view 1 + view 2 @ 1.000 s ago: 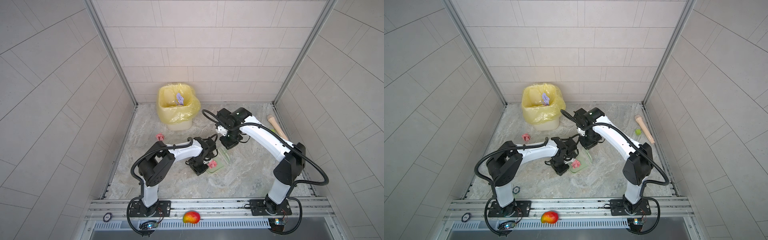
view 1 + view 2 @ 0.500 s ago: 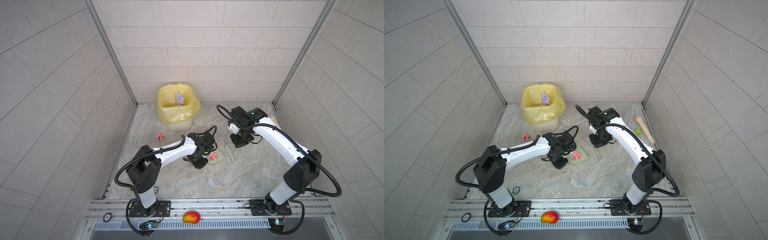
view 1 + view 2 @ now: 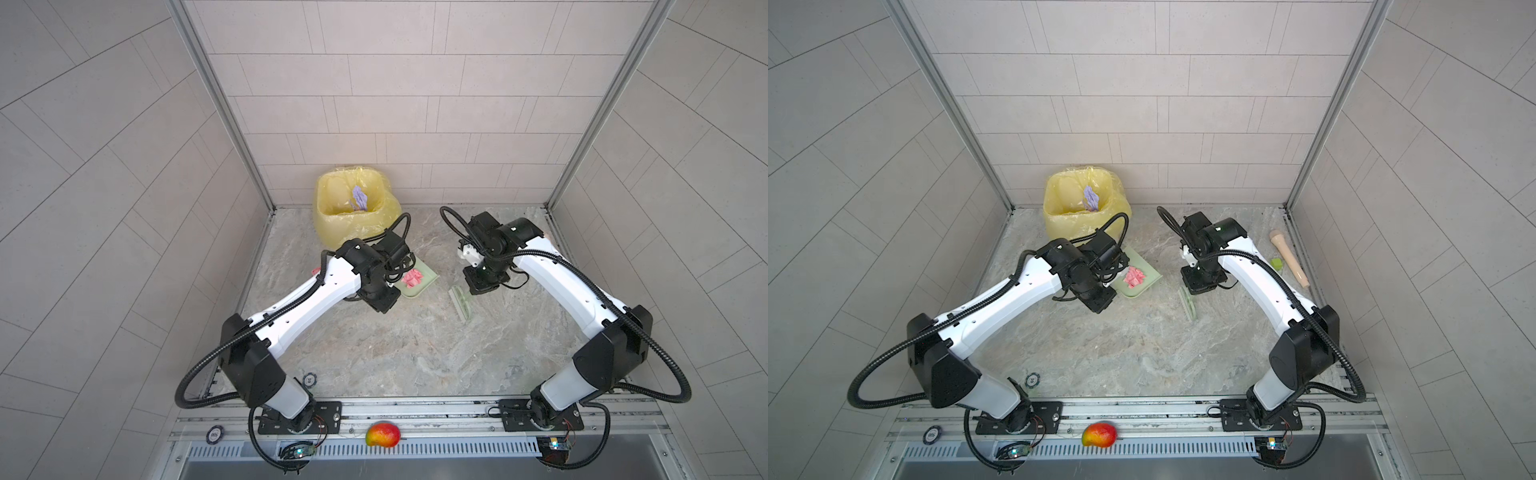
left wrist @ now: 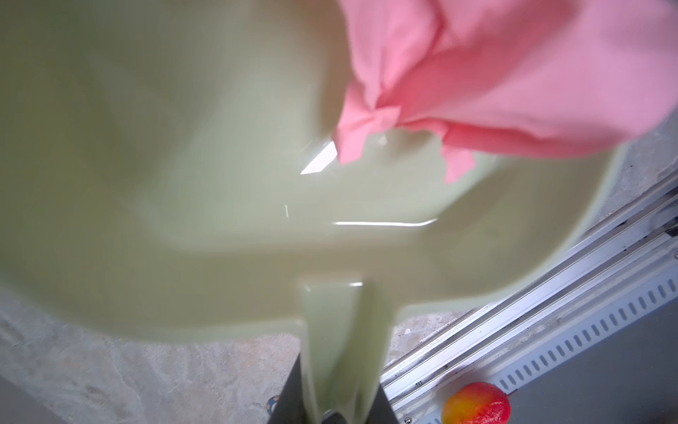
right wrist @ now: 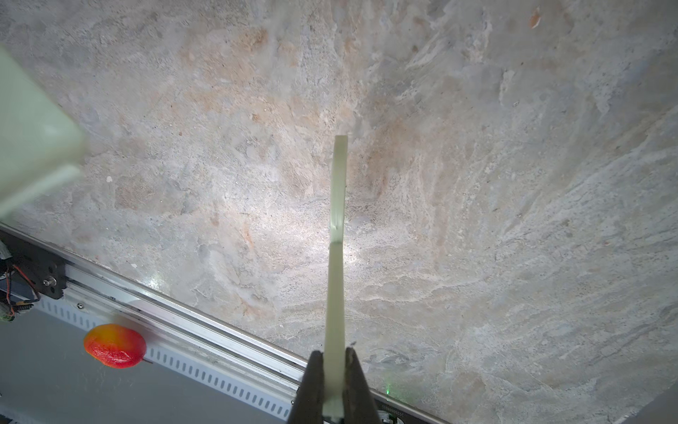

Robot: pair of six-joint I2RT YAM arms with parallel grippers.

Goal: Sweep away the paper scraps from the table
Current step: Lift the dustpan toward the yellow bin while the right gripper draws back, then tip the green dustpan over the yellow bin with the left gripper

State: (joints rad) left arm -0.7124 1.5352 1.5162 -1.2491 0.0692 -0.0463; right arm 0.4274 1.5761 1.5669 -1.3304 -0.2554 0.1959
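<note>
paper scraps (image 4: 513, 73) on dustpan (image 4: 183, 191), wrist close-up — green cube (image 3: 1276, 263) in a top view

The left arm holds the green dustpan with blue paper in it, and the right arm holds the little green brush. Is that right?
Almost. The paper scraps in the green dustpan are pink, not blue; the left wrist view shows it clearly. The left fingers do hold the dustpan, and the right fingers hold the little green brush.

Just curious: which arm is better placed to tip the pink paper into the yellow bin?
Left, probably: the left claw holds the dustpan with the pink paper scraps, near the bin. The right claw holds only the brush.
</note>
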